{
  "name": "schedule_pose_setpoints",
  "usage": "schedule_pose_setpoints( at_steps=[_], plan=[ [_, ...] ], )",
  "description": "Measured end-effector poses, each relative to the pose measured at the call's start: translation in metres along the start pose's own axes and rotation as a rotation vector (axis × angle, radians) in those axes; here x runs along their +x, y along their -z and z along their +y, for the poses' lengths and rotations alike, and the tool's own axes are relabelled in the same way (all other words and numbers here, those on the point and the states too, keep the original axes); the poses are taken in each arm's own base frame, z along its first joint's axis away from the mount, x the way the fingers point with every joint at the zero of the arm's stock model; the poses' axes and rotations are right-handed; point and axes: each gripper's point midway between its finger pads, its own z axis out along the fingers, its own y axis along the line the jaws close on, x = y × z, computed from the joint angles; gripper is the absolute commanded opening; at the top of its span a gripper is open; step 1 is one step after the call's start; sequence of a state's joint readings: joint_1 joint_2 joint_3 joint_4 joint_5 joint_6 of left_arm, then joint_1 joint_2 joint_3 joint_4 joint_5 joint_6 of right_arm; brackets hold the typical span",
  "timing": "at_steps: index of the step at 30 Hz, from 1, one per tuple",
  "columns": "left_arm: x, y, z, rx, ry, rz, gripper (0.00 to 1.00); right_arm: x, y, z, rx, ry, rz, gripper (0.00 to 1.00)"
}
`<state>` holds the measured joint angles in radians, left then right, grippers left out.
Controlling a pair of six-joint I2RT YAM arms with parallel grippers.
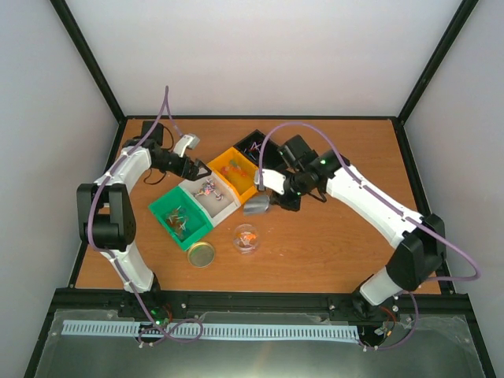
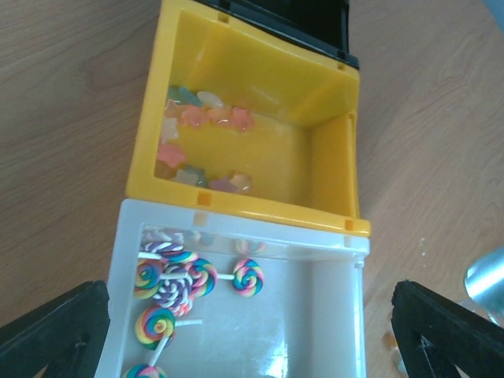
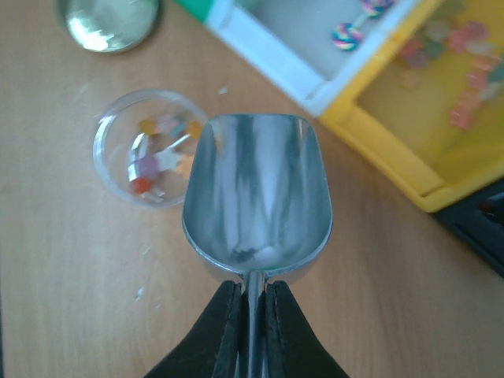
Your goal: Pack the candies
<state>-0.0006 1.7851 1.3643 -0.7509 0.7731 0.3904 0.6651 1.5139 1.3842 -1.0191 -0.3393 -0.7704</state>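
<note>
Ref = white bin, sitting in a diagonal row on the table. The green bin butts its near-left side and the yellow bin butts its far-right side. The black bin comes after the yellow one, so it's one bin removed from ref. L gripper hangs over ref's far end by the seam w/ the yellow bin; its fingers are spread wide, one off each side of ref, w/ nothing between them. R gripper is clamped tight on the thin handle of a metal scoop. The scoop is just off ref's right-hand side, over bare table, w/ its mouth pointing back toward ref's corner. The bowl looks empty apart from glare; can't tell if anything small sits at the back of it. A clear round jar stands on the table to the near-right of ref, close but not touching, and is uncapped. Candies lie in the jar bottom as a small mixed cluster of orange, red, pink and whitish pieces. A gold lid lies flat beside the jar, on the near side of the green bin, apart from ref. Ref itself holds swirl lollipops bunched at one side. Star sweets sit in the yellow bin along the wall away from the scoop. The green bin has small items too, but they're too small to ID.
</note>
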Motion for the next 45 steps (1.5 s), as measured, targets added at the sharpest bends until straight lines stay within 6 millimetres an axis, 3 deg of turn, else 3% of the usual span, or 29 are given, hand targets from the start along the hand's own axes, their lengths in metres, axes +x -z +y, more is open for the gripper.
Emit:
schedule_pose_setpoints(
  at_steps=[7,13,21,28,32,38,45],
  plan=[
    [0.004,0.003,0.014,-0.101,-0.026,0.010,0.99,-0.036,-0.005,-0.073,0.161,-0.229,0.012,0.03],
    [0.006,0.002,0.024,-0.150,-0.038,0.013,0.99,-0.049,-0.033,-0.118,0.201,-0.383,0.062,0.03],
    [0.002,0.001,0.030,-0.178,-0.058,0.000,0.99,-0.030,-0.069,-0.125,0.177,-0.490,0.162,0.03],
    [0.001,-0.011,0.020,-0.158,-0.085,0.015,0.98,-0.017,-0.098,-0.138,0.189,-0.517,0.215,0.03],
    [0.005,-0.025,0.015,-0.139,-0.093,0.041,0.96,-0.021,-0.101,-0.149,0.214,-0.514,0.196,0.03],
    [0.007,-0.040,0.016,-0.124,-0.101,0.069,0.82,-0.028,-0.113,-0.160,0.195,-0.540,0.154,0.03],
    [0.002,-0.053,0.023,-0.113,-0.137,0.080,0.58,-0.034,-0.124,-0.173,0.169,-0.589,0.083,0.03]
  ],
)
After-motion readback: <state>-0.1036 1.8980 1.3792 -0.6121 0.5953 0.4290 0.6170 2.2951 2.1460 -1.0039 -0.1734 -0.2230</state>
